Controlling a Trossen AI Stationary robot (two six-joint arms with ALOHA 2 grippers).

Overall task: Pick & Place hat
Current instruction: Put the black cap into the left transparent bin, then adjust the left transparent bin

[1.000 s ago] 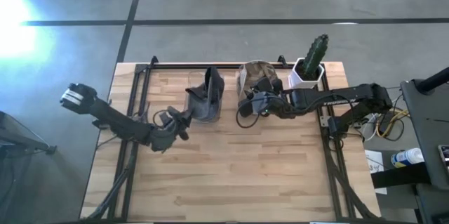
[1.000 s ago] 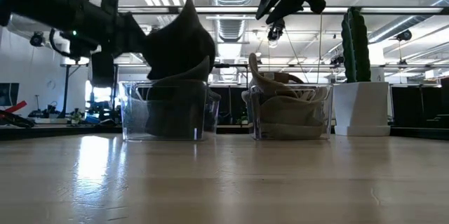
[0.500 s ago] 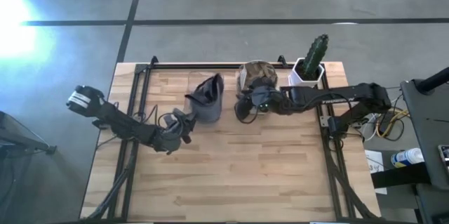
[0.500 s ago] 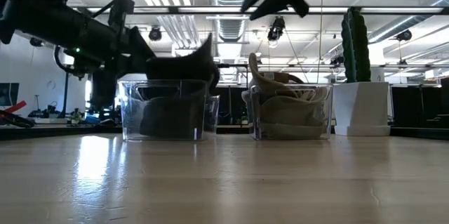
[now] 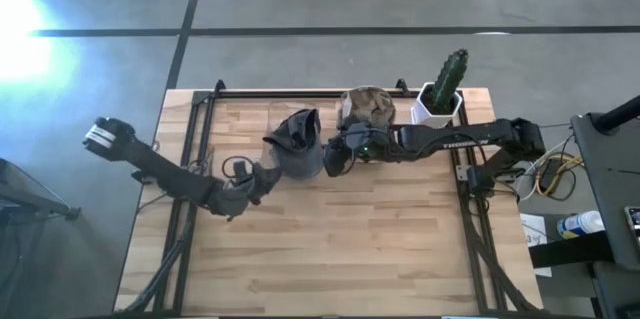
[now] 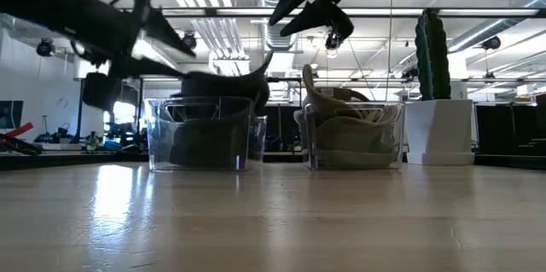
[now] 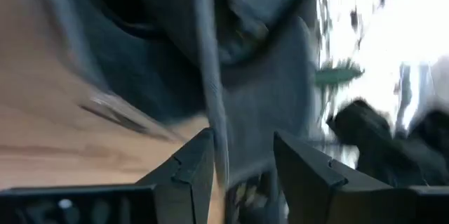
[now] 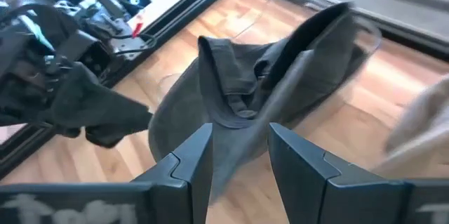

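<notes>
Front half of the pale wooden table (image 5: 330,249) lies wide open, easy passage. Back row is crowded: clear plastic bin (image 6: 201,134) with the dark grey cap (image 5: 295,142), clear bin of tan fabric (image 6: 352,136), white-potted cactus (image 5: 444,87) standing tall. Both arms converge over the dark cap.

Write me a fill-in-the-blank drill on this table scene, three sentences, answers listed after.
1. The dark hat sits in the clear bin nearer the ___ arm.
2. The white pot at the table's back edge holds a ___.
3. The tan hat lies in the bin that stands between the dark hat's bin and the ___.

Missing words: left; cactus; white pot
</notes>
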